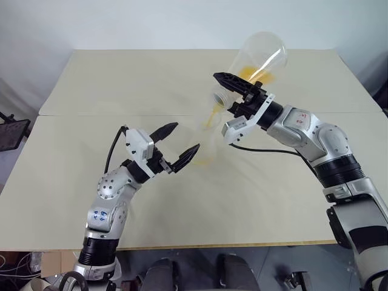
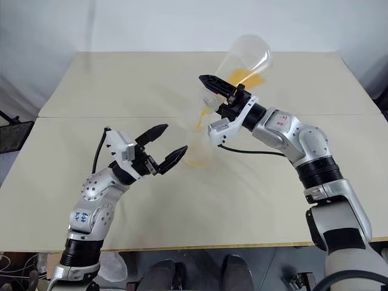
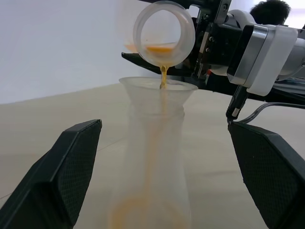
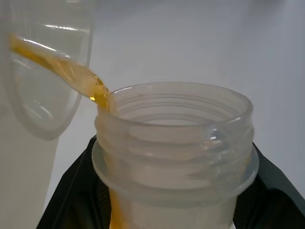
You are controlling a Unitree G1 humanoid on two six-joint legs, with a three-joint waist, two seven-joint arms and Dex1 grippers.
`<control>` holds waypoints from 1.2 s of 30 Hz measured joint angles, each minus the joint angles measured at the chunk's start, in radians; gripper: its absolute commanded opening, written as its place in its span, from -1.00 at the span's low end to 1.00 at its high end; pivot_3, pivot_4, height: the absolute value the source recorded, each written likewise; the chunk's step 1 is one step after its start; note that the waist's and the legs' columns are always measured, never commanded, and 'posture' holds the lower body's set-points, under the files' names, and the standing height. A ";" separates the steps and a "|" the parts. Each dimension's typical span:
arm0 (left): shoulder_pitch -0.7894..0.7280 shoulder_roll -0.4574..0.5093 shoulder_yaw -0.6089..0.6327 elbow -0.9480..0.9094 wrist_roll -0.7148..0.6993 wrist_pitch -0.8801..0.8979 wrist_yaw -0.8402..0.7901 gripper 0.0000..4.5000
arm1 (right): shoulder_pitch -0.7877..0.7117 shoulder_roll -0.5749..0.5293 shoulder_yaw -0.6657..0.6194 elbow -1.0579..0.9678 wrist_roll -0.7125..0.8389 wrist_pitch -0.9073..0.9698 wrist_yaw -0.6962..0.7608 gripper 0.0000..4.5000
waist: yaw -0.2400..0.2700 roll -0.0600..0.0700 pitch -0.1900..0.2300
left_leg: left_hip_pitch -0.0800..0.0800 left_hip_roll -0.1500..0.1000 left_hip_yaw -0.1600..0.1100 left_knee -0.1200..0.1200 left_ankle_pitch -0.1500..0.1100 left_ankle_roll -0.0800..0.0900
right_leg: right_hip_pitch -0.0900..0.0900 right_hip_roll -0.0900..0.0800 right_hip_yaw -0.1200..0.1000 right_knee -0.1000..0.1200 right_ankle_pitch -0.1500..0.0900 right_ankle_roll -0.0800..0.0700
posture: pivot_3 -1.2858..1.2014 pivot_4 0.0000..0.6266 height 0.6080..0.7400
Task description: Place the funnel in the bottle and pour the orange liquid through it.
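Note:
My right gripper (image 1: 235,92) is shut on the threaded neck (image 4: 174,138) of a clear flask (image 1: 262,53), tipped mouth-down over the table's middle. The orange liquid (image 3: 159,48) pools at the flask's mouth and falls in a thin stream (image 1: 211,116) into the funnel (image 3: 157,85). The funnel sits in the neck of the bottle (image 3: 151,181), which stands upright on the table. Some orange liquid lies in the bottle's base (image 2: 197,159). My left gripper (image 1: 187,137) is open. Its fingers (image 3: 71,162) stop short of the bottle.
The beige table (image 1: 91,200) is made of two panels with a seam across the middle; its back edge meets a white wall. A black stand (image 1: 9,133) sits off the table's left side. A person's head (image 3: 269,9) shows behind my right arm.

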 measured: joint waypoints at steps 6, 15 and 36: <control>0.002 -0.009 0.000 0.000 0.006 -0.005 0.001 1.00 | -0.009 0.000 0.022 0.015 -0.013 -0.003 -0.009 0.13 | -0.001 0.000 0.000 | 0.000 0.000 0.000 0.000 0.000 0.000 | 0.000 0.000 0.000 0.000 0.000 0.000 | 0.03 -0.52 1.00; 0.009 -0.016 -0.001 0.000 0.018 -0.006 0.001 1.00 | -0.040 0.000 0.039 0.051 -0.033 -0.025 -0.044 0.13 | -0.001 0.000 0.000 | 0.000 0.000 0.000 0.000 0.000 0.000 | 0.000 0.000 0.000 0.000 0.000 0.000 | 0.03 -0.52 1.00; 0.028 -0.021 0.001 0.001 0.022 -0.016 0.005 1.00 | -0.057 0.000 0.072 0.053 -0.073 -0.018 -0.113 0.13 | -0.001 0.000 0.000 | 0.000 0.001 0.000 0.000 0.000 0.000 | 0.000 0.000 0.000 0.000 0.000 0.000 | 0.03 -0.52 1.00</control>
